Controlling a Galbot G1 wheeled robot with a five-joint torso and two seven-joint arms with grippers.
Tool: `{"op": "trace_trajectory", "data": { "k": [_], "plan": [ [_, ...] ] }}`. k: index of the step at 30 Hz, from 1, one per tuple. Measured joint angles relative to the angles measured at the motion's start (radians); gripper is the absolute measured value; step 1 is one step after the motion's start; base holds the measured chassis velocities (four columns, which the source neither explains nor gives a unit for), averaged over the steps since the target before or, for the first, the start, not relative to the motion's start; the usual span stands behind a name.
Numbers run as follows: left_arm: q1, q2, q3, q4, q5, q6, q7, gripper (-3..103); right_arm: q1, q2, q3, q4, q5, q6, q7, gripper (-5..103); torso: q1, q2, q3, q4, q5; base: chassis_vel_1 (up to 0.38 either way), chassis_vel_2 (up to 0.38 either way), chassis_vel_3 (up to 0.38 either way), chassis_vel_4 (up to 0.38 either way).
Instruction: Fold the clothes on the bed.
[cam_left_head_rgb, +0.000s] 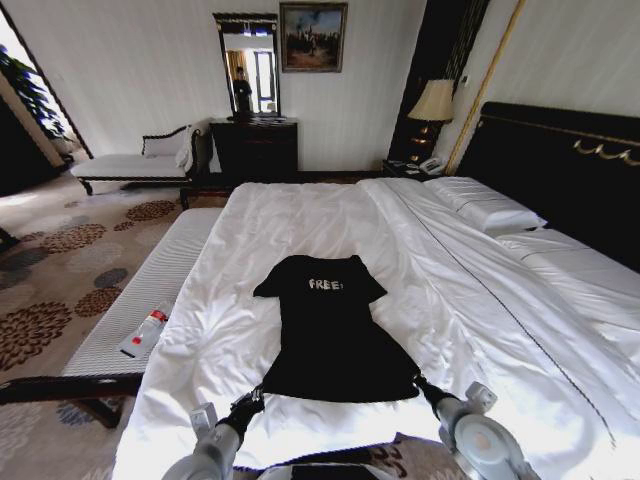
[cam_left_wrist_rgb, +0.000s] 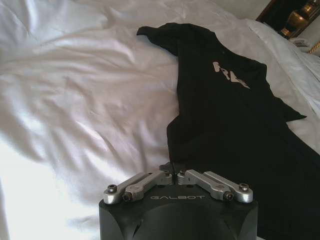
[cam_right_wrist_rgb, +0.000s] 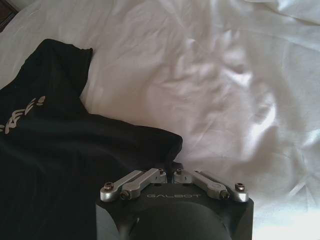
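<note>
White-sheeted bed (cam_left_head_rgb: 300, 215), black "FREE" T-shirt (cam_left_head_rgb: 332, 330) spread flat — chest up. Left gripper (cam_left_head_rgb: 252, 398) clamped on one hem corner, right gripper (cam_left_head_rgb: 424, 386) on the other — fingers pinched together.

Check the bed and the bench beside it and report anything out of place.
One stray item: a small white bottle with red marks lies on its side on the striped bench. The black T-shirt lies flat on the bed, its bottom corners at the left claw and right claw, both shut.
</note>
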Motion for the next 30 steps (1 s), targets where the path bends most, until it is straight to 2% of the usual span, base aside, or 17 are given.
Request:
{"op": "trace_trajectory", "data": {
  "k": [7,12,17,19,21,26,30],
  "plan": [
    [0.092,-0.007,-0.05,-0.063,0.015,-0.031,0.006,0,-0.097,0.004,-0.023,0.064,-0.061,-0.032,0.007,2,0.0,0.0,0.0,-0.0003,0.0,0.0,0.0,0.0,0.0],
    [0.172,-0.001,-0.069,-0.06,0.053,-0.08,0.038,0,-0.153,0.02,-0.033,0.088,-0.131,-0.057,0.016,2,0.0,0.0,0.0,-0.0003,0.0003,0.0,0.0,0.0,0.0],
    [0.237,0.005,-0.079,-0.053,0.098,-0.111,0.059,0,-0.186,0.045,-0.044,0.1,-0.154,-0.064,0.028,2,0.0,0.0,0.0,-0.0002,0.0,0.0,0.0,0.0,0.0],
    [0.248,0.008,-0.083,-0.055,0.105,-0.117,0.062,0,-0.194,0.05,-0.048,0.108,-0.16,-0.065,0.033,2,0.0,0.0,0.0,-0.0002,0.0,0.0,0.0,0.0,0.0],
    [0.269,0.012,-0.091,-0.06,0.116,-0.129,0.065,0,-0.21,0.062,-0.06,0.11,-0.205,-0.062,0.041,2,0.0,0.0,0.0,-0.0003,0.0,0.0,0.0,0.0,0.0],
    [0.315,0.014,-0.089,-0.063,0.135,-0.152,0.071,0,-0.228,0.071,-0.072,0.114,-0.222,-0.066,0.051,2,0.0,0.0,0.0,-0.0003,0.0,0.0,0.0,0.0,0.0],
    [0.379,0.012,-0.076,-0.055,0.17,-0.204,0.085,0,-0.255,0.079,-0.087,0.137,-0.234,-0.074,0.06,2,0.0,0.0,0.0,-0.0003,0.0003,0.0,0.0,0.0,0.0]
  ]
}}
